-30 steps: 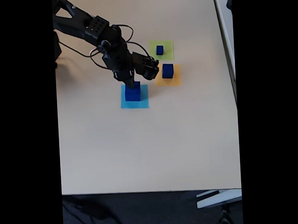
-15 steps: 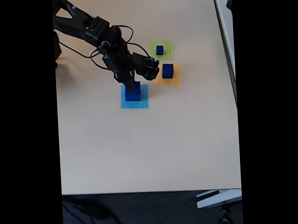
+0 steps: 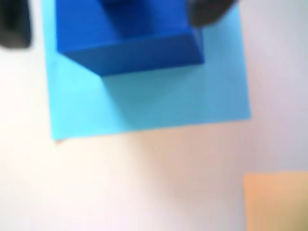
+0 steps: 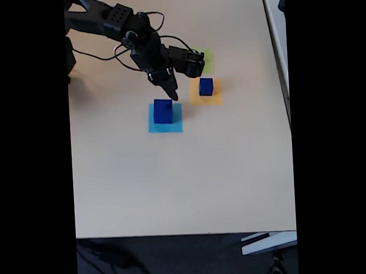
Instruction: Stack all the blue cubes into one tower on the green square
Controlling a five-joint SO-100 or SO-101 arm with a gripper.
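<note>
The largest blue cube (image 4: 163,111) stands on a flat light blue square (image 4: 167,125). In the wrist view this cube (image 3: 127,38) sits at the top edge on the light blue square (image 3: 154,101). A dark finger (image 3: 14,24) is on the left and another (image 3: 209,12) on the right, neither touching the cube. My gripper (image 4: 171,91) hangs open just above and behind the cube. A smaller blue cube (image 4: 205,86) rests on the orange square (image 4: 207,99). The gripper body covers part of the green square (image 4: 208,61).
The pale table (image 4: 185,180) stretches wide toward the front edge. A corner of the orange square (image 3: 276,202) shows at the lower right of the wrist view. The arm's base and cables (image 4: 79,32) occupy the back left. A second table edge (image 4: 275,21) runs along the right.
The gripper has lifted off the largest cube and moved back toward the green square. The cube stays on the light blue square.
</note>
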